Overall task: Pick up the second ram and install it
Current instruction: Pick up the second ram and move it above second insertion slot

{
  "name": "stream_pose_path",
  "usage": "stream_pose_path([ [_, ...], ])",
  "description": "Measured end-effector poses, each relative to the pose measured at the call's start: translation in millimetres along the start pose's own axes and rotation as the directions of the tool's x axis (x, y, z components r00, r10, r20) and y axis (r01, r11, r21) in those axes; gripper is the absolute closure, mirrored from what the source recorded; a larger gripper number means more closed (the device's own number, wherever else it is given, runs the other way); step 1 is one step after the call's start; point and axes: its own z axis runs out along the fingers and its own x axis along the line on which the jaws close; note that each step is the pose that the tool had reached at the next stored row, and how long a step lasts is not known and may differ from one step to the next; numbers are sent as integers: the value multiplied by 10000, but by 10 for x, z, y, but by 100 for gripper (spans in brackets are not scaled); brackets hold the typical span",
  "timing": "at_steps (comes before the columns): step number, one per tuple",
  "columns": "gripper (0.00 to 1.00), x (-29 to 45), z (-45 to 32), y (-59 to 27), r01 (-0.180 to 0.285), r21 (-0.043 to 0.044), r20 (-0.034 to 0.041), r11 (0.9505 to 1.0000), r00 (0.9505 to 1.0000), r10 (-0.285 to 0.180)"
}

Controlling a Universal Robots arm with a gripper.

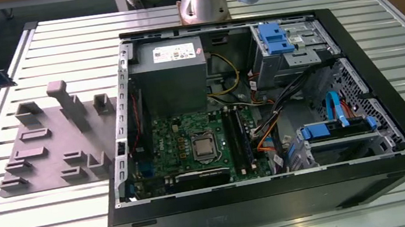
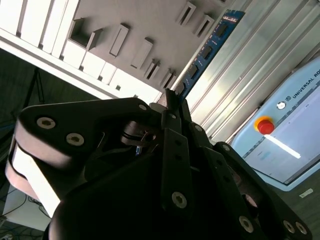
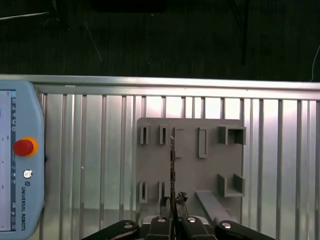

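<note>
Gripping the second ram (image 3: 172, 165) at one end with the jaws closed firmly on its flat faces. Holding it edge-on, raised over the grey holder plate (image 3: 190, 175) on the ribbed bench (image 3: 100, 150), outside the open computer case (image 1: 277, 200), not yet installed.

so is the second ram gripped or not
Gripped: the gripper is shut on the second ram, which sticks out edge-on from its fingertips over the grey holder plate.
</note>
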Motion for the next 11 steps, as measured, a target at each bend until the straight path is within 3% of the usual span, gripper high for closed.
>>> stream_pose_path([
  [11, 86, 1, 0, -126, 0, 1, 1, 10000, 10000, 0],
])
